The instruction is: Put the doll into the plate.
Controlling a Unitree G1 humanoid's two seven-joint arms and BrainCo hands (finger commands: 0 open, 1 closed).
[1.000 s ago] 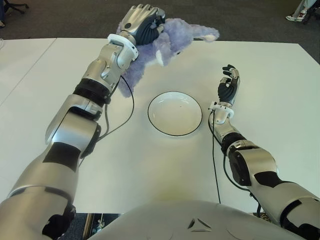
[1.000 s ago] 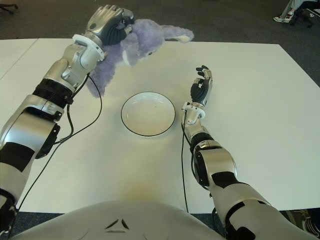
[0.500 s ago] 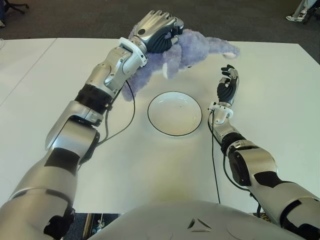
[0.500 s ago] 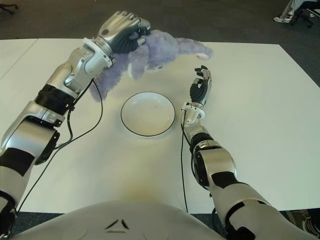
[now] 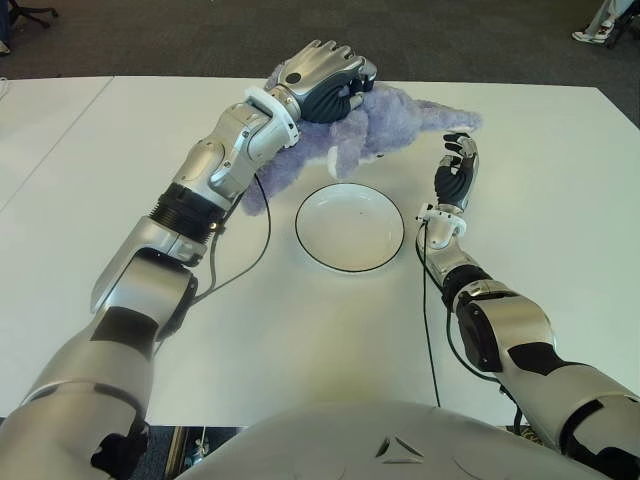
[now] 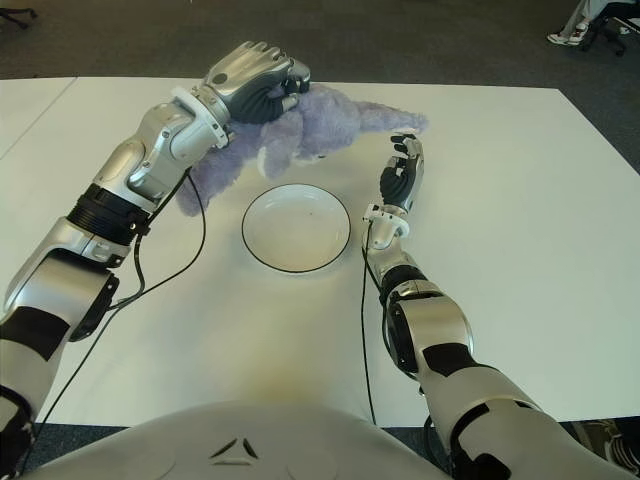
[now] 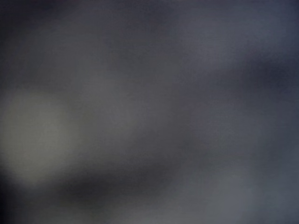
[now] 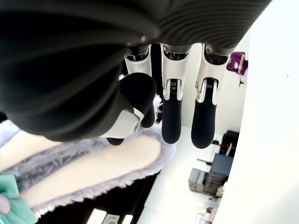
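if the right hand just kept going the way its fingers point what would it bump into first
Probably the doll: the right hand, open, points away from the robot, and the doll's long plush ear, held up by the left hand, shows just past its fingertips. Depth is unclear; it might pass underneath.

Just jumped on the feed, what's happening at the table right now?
The left robot hand is closed on a purple plush doll and holds it just beyond the far rim of the white plate, which has nothing in it yet. One long ear of the doll reaches toward the right robot hand, which shows to the right of the plate with relaxed fingers, holding nothing. Both are over the white table. The doll still has to go into the plate.
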